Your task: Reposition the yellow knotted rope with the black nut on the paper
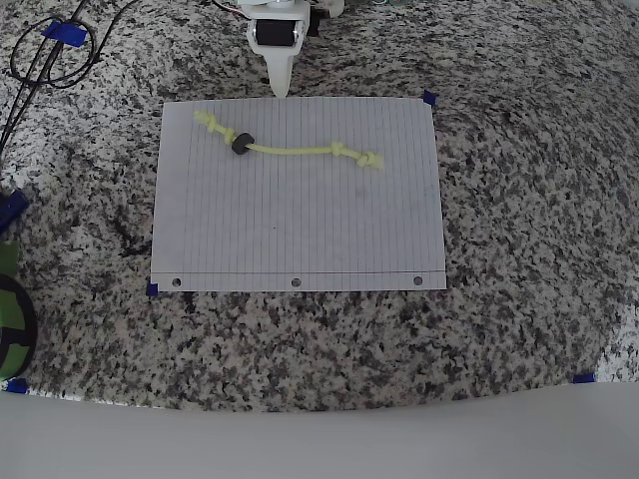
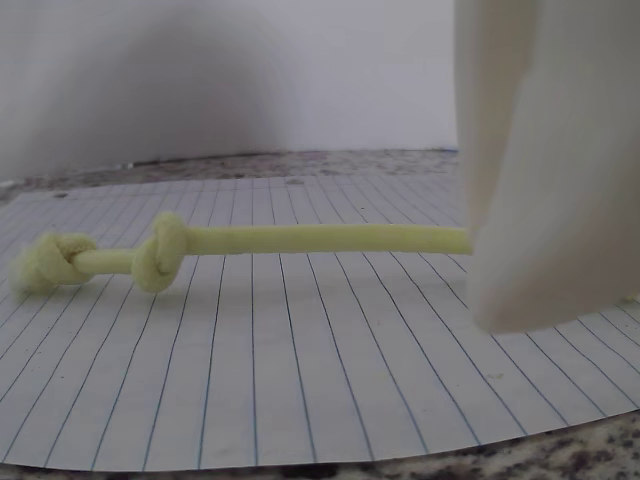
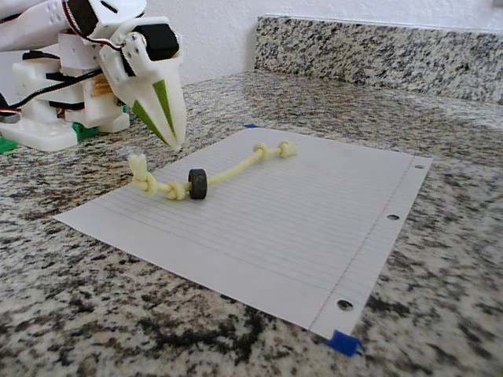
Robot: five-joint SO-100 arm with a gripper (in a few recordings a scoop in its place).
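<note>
**Overhead view: rope lies across the upper part of the sheet, end effector at the top edge**

Overhead view places the paper [image 1: 300,230] flat on the speckled granite desk [image 1: 529,200], its three punched holes along the lower edge of the sheet and blue tape [image 1: 430,98] at a corner. The yellow knotted rope [image 1: 300,151] runs across the upper part of the sheet, from upper left toward centre right, with knots near both ends. The black nut [image 1: 242,143] sits on the cord near its left end, resting on the paper.

The white end effector [image 1: 281,85] points down at the top edge of the sheet, above the rope and apart from it. In the fixed view its tip [image 3: 174,140] tapers to a single point with the fingers pressed together, holding nothing. The wrist view shows the rope [image 2: 300,239] on the lined sheet [image 2: 300,370], partly hidden behind a white finger [image 2: 540,160].
</note>
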